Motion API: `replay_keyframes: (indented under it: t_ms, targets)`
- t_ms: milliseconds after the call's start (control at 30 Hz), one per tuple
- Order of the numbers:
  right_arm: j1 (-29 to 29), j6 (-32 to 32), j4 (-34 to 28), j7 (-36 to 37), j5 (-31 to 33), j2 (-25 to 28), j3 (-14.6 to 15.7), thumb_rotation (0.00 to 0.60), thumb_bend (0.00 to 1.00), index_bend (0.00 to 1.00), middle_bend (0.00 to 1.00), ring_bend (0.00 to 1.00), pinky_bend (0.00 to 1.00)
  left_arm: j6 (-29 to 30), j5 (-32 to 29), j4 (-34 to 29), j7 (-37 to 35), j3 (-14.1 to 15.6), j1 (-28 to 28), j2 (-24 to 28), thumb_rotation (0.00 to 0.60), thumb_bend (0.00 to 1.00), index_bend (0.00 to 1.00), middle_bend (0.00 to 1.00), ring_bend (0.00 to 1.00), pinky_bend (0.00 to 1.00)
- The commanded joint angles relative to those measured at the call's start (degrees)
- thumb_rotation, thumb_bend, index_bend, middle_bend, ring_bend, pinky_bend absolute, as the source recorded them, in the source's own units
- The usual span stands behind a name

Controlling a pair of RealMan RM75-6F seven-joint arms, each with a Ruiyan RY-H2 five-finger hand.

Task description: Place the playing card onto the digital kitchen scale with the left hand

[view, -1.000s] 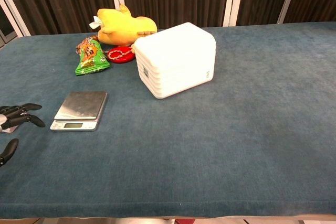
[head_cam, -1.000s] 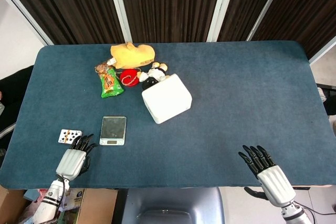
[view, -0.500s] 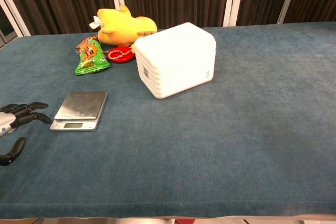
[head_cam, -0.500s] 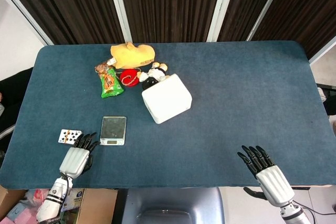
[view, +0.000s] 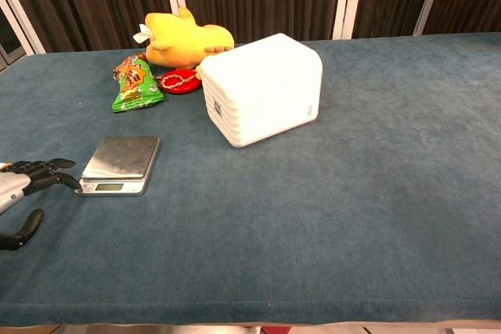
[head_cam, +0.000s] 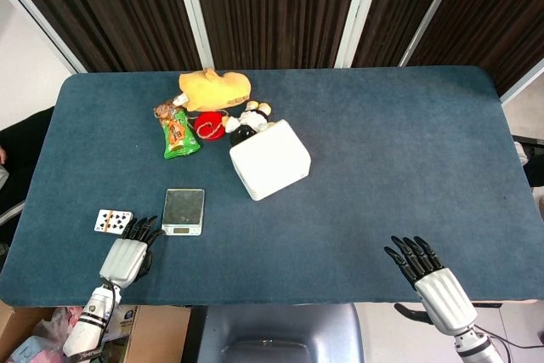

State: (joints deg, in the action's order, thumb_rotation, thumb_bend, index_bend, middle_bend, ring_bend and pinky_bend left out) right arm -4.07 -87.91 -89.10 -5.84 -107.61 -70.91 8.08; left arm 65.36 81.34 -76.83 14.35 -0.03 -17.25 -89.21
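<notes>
The playing card (head_cam: 112,221) lies face up on the blue table, left of the silver digital kitchen scale (head_cam: 184,211). My left hand (head_cam: 127,254) rests just below and right of the card, fingers spread, holding nothing; its fingertips reach between card and scale. In the chest view the left hand (view: 27,181) shows at the left edge beside the scale (view: 119,161), and the card is almost out of frame. My right hand (head_cam: 432,281) hovers open near the front right edge of the table, far from both.
A white box (head_cam: 269,159) stands behind and to the right of the scale. Further back lie a green snack packet (head_cam: 178,134), a red round item (head_cam: 209,125), a yellow plush toy (head_cam: 214,89) and a small black-and-white figure (head_cam: 247,121).
My left hand has drifted slightly to the right, nearer the scale. The card and the right hand have not moved.
</notes>
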Motion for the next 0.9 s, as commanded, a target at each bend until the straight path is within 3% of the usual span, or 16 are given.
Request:
replay_keyframes:
  t_ms: [33,900]
  targets:
    - [-0.02,0.1,-0.03,-0.05,-0.03,0.0,0.04,0.6,0.16,0.0,0.0,0.0,0.0,-0.12,-0.16,0.0,0.05,0.05,-0.09,-0.03,0.6,0.7,0.2,0.0,0.0,0.0]
    - [-0.06,0.36,-0.11,-0.19,0.29,-0.04,-0.15,0.6,0.16,0.0,0.0,0.0,0.0,-1.21,-1.9,-0.72,0.6,0.43,-0.96,0.2,0.6,0.7,0.18,0.0,0.0,0.0]
